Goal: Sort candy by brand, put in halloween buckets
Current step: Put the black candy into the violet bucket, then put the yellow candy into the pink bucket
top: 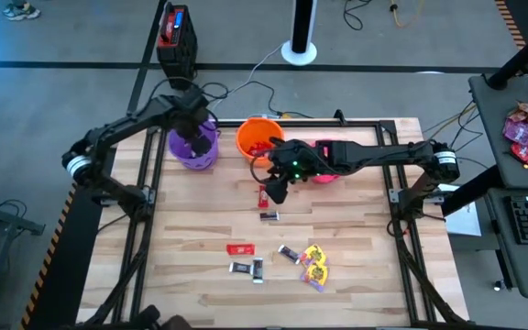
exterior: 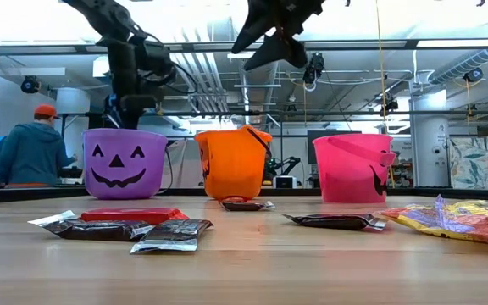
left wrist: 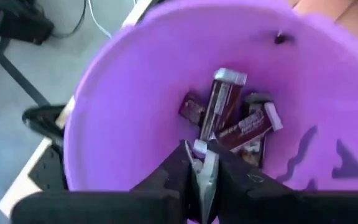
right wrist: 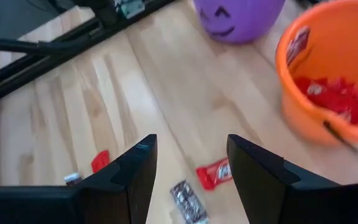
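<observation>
Along the far edge the way is blocked by three buckets in a row: the purple bucket [top: 194, 145] at far left, the orange bucket [top: 258, 137] in the middle, the pink bucket [exterior: 352, 166] to its right. The purple bucket's mouth is occupied by the left gripper [left wrist: 201, 177]. The right gripper [right wrist: 188, 168] hangs just near of the orange bucket, above a red bar [right wrist: 214, 173]. Bare table [top: 191, 211] is left open on the left side; the near middle is scattered with candy [top: 282, 261].
</observation>
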Robot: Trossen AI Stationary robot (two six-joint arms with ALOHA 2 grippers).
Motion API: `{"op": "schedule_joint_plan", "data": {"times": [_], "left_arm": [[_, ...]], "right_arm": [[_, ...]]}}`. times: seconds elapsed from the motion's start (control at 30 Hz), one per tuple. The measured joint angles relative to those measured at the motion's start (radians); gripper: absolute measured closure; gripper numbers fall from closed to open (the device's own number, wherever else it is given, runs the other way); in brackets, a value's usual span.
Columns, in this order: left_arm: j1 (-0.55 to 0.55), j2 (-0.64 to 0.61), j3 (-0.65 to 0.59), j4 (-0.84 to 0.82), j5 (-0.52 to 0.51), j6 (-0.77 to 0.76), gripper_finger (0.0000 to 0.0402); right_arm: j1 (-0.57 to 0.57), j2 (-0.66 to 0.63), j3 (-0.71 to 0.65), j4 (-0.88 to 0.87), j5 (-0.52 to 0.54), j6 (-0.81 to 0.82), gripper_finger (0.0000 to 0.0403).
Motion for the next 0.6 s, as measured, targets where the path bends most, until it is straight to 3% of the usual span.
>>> {"op": "schedule_joint_plan", "data": {"times": [0.2,0.4,0.5,0.6], "left_arm": [[0.000,-0.007,0.022,0.027,0.000,0.006,0.0323],[0.000,-0.023,0.058,0.028,0.000,0.004,0.0269],[-0.006,-0.051,0.072,0.031,0.004,-0.023,0.0249],[-0.015,-0.100,0.071,0.038,0.029,-0.047,0.0239]], "right_arm": [[0.000,-0.002,0.000,-0.098,-0.060,0.091,0.0216],[0.009,-0.006,0.000,-0.224,-0.244,0.251,0.0216],[0.054,-0.006,0.000,-0.328,-0.360,0.346,0.0216],[0.141,-0.006,-0.012,-0.427,-0.375,0.403,0.0216]]}}
